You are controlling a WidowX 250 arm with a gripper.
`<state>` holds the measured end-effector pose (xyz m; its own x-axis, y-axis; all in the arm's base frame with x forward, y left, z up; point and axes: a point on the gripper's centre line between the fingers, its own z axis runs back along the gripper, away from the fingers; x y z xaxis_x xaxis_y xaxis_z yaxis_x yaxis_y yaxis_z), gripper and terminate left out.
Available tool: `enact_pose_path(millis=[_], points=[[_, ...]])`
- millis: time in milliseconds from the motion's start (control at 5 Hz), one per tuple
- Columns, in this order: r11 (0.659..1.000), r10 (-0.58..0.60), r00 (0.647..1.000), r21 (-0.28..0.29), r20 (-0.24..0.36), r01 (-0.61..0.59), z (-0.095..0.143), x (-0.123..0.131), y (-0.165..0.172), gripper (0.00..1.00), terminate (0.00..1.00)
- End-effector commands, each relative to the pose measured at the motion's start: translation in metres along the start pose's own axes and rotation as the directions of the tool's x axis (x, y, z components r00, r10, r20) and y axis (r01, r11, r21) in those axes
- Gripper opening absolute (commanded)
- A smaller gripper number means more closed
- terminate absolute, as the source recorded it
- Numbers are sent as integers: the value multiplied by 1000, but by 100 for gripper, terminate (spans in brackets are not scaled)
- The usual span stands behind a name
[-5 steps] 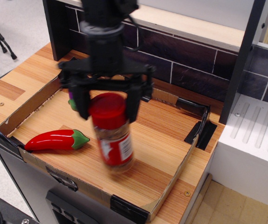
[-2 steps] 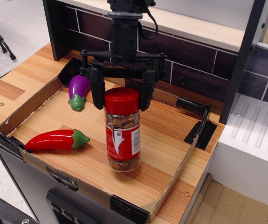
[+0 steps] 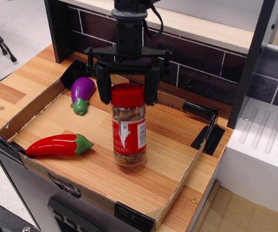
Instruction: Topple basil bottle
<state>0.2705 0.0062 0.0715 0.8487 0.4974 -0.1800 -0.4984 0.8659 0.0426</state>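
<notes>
Observation.image view, nearest edge first: the front wall of the cardboard tray point(image 3: 85, 191) runs across the lower part of the frame, resting on the wooden desk point(image 3: 13, 92). Just behind that wall, at lower left, lies the red toy chili pepper point(image 3: 56, 145), unmoved over the last second.

At frame center stands the basil bottle point(image 3: 128, 126), upright on the tray floor, red lid up and label facing the camera. One second ago the bottle sat lower and further left in the frame, blurred and tilted, with the lid enclosed by the fingers. It now stands straight and sharp, slightly further back in the tray.

Behind and above the lid is the pincer point(image 3: 128, 93). Its jaws are spread apart, one finger on each side of the lid, and both grip it. Compared with the earlier frames, the pincer has stayed at about the same height and shifted toward the rear wall, with the bottle still in its grip.

Further back, at upper left of the tray, the purple toy eggplant point(image 3: 82, 93) is fully visible; it was largely hidden by the arm one second ago.

Assessment: the bottle is still held upright, so toppling is not yet accomplished. Tipping the bottle over while gripping its upper part is the probable remaining step.
</notes>
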Motion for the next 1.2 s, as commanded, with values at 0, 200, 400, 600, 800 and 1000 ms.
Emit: enact_pose_path(millis=[0,200,400,600,800,1000], points=[[991,-94,950,-65,298,118,-11,24,0,0,0],[983,-127,864,-52,488,174,-15,31,-5,0,0],[984,-86,860,-92,502,152,-30,40,-15,0,0],[982,-26,832,-141,554,125,-33,41,-22,0,0],[971,43,837,-219,545,93,-23,39,-23,100,0],[976,45,871,-209,489,67,-8,35,-25,100,0]])
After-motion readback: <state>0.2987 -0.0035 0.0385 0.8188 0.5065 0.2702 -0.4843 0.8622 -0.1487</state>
